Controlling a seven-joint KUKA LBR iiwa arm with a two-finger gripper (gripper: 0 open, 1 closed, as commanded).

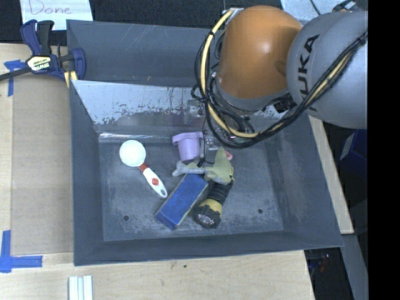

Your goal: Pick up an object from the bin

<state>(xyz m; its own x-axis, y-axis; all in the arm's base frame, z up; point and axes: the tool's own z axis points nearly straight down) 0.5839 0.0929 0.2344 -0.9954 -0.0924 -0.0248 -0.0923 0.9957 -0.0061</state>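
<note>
**Pick not made yet: gripper low over mid-bin cluster**

Gripper (208, 150) sits low, approx. centre of the bin (87, 186), a bit toward the far edge. We can't tell if it's apart or together, since the wrist cables and orange cover (259, 49) block the tip. Nothing is visibly clamped, so we log no hold.

Nearest items:
- purple cup (186, 145), just beside the gripper on the left-edge side
- olive-green soft lump (220, 169), right by the gripper toward the near edge
- small grey piece (187, 166), betw. cup and blue block (181, 202)

The blue block lies slantwise toward the near edge, touching a black-and-yellow cylinder (209, 212) on its right-edge side. White scoop w/ red-white handle (139, 161) lies apart, toward the left edge.

Progress, our read: approach looks about done; grasp + lift are left. The target is prob. the olive lump or the cup, but we can't say which. All items rest on the bin floor, none raised.
</note>
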